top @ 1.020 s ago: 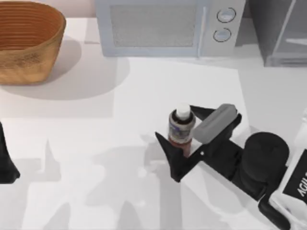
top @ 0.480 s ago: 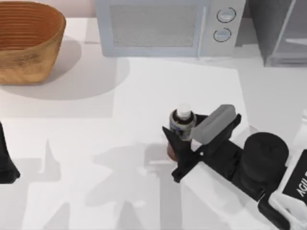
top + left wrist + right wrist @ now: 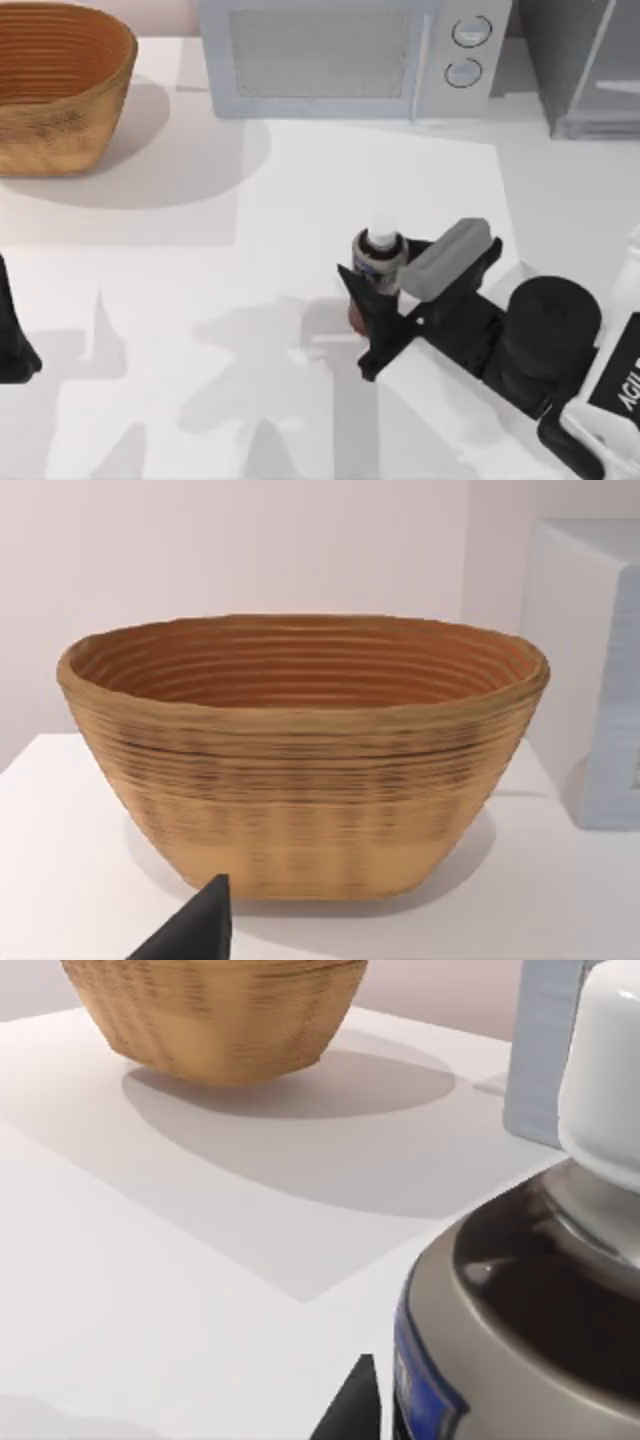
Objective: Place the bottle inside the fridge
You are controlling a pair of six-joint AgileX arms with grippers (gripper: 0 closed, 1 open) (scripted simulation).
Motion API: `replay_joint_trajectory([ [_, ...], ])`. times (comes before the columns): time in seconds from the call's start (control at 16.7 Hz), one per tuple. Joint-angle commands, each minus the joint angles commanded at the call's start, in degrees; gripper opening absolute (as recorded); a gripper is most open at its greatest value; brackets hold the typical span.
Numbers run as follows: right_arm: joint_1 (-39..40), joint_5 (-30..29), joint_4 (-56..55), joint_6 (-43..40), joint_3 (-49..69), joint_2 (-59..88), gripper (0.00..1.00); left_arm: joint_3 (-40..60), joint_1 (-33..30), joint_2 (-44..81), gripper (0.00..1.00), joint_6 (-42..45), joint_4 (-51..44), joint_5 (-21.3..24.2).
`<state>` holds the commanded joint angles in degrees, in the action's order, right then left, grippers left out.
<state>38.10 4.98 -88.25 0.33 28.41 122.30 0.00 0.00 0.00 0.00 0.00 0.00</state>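
Note:
The bottle (image 3: pixel 379 262), brown with a white cap and a white-and-blue label, stands upright right of the table's middle. My right gripper (image 3: pixel 377 268) reaches in from the lower right and is shut on the bottle, one finger on each side of its body. In the right wrist view the bottle (image 3: pixel 520 1310) looms close, with one dark fingertip (image 3: pixel 352 1405) beside it. The fridge (image 3: pixel 590 70), a dark grey cabinet with a pale door panel, stands at the back right corner, partly cut off. My left gripper (image 3: pixel 12 340) is parked at the left edge.
A light microwave (image 3: pixel 340 55) with a mesh window and two knobs stands along the back edge, left of the fridge. A woven basket (image 3: pixel 60 85) sits at the back left, and it is also seen as the basket (image 3: pixel 300 750) in the left wrist view.
My right gripper's fingers, spread on either side of the bottle a second ago, have closed onto it. Since half a second ago almost nothing has moved.

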Motion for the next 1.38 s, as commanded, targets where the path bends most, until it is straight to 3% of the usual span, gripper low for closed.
replay_joint_trajectory([
  [0.36, -2.38, 2.14, 1.3, -0.14, -1.3, -2.34, 0.01, 0.0, 0.0, 0.0, 1.0, 0.0, 0.0, 0.0],
  [0.84, -18.97, 19.13, 10.89, -1.8, -10.79, -21.72, 0.01, 0.0, 0.0, 0.0, 1.0, 0.0, 0.0, 0.0],
  [1.38, -20.21, 19.21, 13.81, -1.72, -11.62, -26.03, 0.01, 0.0, 0.0, 0.0, 1.0, 0.0, 0.0, 0.0],
])
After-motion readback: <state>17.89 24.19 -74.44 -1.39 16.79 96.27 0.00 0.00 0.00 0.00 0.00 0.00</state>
